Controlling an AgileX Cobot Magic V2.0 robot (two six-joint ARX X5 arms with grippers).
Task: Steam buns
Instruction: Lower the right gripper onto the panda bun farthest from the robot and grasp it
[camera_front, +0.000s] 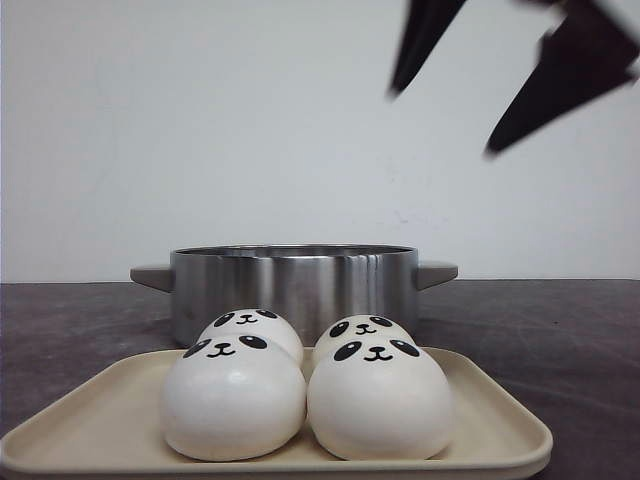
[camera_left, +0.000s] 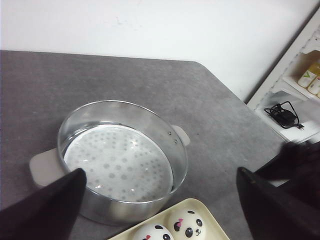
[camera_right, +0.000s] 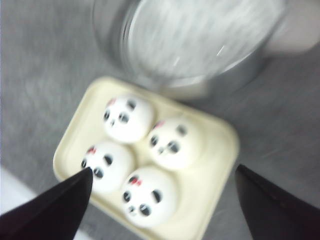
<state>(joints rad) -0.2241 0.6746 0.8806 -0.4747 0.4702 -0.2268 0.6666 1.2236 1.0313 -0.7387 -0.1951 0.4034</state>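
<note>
Several white panda-faced buns sit close together on a cream tray (camera_front: 490, 420) at the table's front; the nearest two are a left bun (camera_front: 232, 400) and a right bun (camera_front: 378, 400). Behind the tray stands a steel steamer pot (camera_front: 290, 280) with a perforated white plate (camera_left: 120, 162) inside and nothing on it. My right gripper (camera_front: 442, 123) hangs open, high above the pot's right side, blurred. In the right wrist view that gripper (camera_right: 163, 169) looks down on the buns (camera_right: 150, 197). My left gripper (camera_left: 160, 172) is open and raised, short of the pot, holding nothing.
The pot has grey handles (camera_front: 437, 272) on both sides. A white shelf unit with a black cable (camera_left: 282, 112) and bottles (camera_left: 310, 75) stands past the table's right edge. A white wall (camera_front: 200, 130) runs behind the dark grey table (camera_front: 560, 330).
</note>
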